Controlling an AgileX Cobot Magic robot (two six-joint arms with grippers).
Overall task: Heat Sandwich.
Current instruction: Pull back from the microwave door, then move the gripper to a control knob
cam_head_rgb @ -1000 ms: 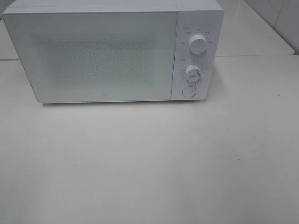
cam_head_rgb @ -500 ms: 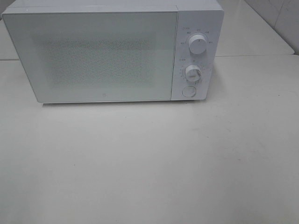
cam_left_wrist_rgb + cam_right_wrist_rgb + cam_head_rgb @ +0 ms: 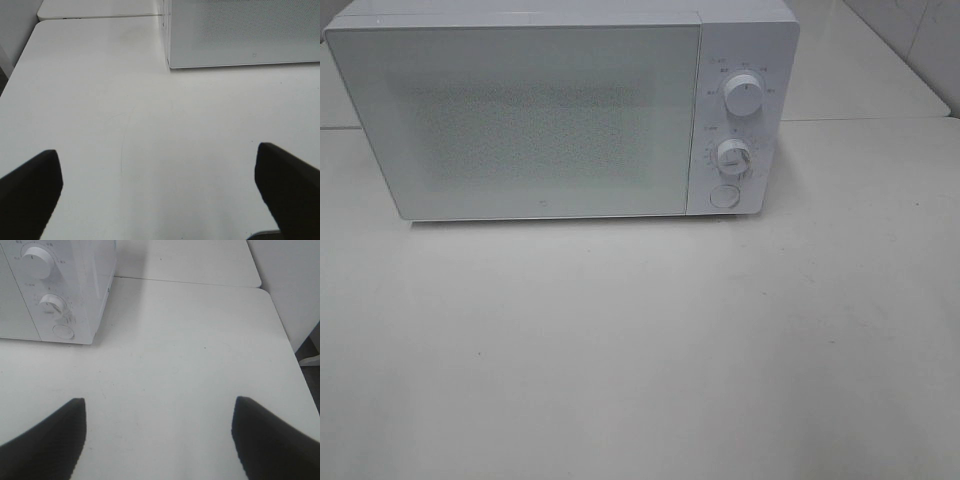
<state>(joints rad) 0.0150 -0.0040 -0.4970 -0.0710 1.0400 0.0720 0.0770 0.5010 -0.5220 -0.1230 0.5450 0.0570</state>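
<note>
Since the sandwich is not seen in any of the three views, the direction from the fingers to it cannot be given. Whether it is hidden behind the frosted door [image 3: 520, 120] of the microwave [image 3: 745, 40] cannot be told.

By the high camera, only the white microwave is shown, standing at the far side of the table [image 3: 640, 350] with its door closed. The controls are placed at its right end: an upper knob [image 3: 744, 95], a lower knob [image 3: 732, 155] under it, and a round button [image 3: 724, 196] lowest. Neither arm is caught in this view, and no sandwich is shown on the table.

By the left wrist camera, the left gripper [image 3: 157, 165] is seen with its two dark fingers [image 3: 30, 195] spread fully apart. Nothing is held between them; only the table surface is seen there. The door end of the microwave is seen ahead, well apart from the fingers.

By the right wrist camera, the right gripper [image 3: 159, 415] is seen widely opened too and nothing is held by it. The control end of the microwave, with both knobs and the button, is seen ahead and off to one side, well apart.

It is judged that the coming move depends on these controls, and that the right arm is the nearer one to them, while the left arm is faced to the door side.
</note>
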